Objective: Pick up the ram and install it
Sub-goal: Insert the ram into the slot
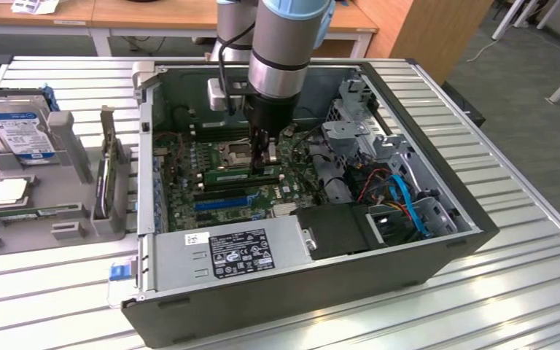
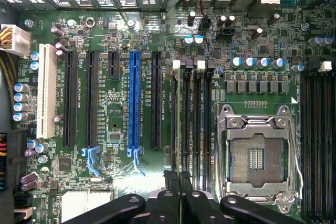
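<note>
Ram (image 1: 236, 176) stands on edge on the motherboard, between the CPU socket (image 1: 233, 153) and the blue slot (image 1: 224, 204), inside the open computer case (image 1: 460, 240). The arm (image 1: 278, 51) drops straight down, its gripper (image 1: 263, 162) right at the stick's top edge. Cables crowd the exterior view's right and the power supply (image 1: 231, 251) sits near; the board's other side is freer.

On the wrist view, the gripper (image 2: 177, 174) has its fingers together over the memory slots (image 2: 191, 119), beside the CPU socket (image 2: 260, 156); I cannot tell if they pinch anything.
</note>
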`<state>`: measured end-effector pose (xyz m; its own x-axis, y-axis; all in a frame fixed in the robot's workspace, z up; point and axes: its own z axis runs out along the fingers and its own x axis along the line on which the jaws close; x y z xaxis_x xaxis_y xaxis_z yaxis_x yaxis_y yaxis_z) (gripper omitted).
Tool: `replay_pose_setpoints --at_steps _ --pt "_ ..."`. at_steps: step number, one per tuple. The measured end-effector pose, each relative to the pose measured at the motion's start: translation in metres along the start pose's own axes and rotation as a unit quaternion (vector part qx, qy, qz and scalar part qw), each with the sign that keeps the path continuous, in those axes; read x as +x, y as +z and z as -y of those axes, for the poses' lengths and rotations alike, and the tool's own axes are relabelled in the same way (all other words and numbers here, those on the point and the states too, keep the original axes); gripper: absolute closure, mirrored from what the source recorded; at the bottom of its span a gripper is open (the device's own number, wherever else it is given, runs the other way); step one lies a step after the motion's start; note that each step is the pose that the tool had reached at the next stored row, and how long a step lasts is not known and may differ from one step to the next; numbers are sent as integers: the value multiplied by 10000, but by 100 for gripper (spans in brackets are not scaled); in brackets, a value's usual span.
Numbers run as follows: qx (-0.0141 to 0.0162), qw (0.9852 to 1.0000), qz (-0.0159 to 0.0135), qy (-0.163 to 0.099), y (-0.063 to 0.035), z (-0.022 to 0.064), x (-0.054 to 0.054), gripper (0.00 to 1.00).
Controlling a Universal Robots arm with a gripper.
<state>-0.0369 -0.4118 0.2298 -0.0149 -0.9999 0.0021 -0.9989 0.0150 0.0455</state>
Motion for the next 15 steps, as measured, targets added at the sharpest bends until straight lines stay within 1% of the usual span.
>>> replay_pose_setpoints --at_steps 4,15 --pt "0 10000 13 0 0 0 4 88" --pt "-1 10000 16 -1 -19 -1 13 88"
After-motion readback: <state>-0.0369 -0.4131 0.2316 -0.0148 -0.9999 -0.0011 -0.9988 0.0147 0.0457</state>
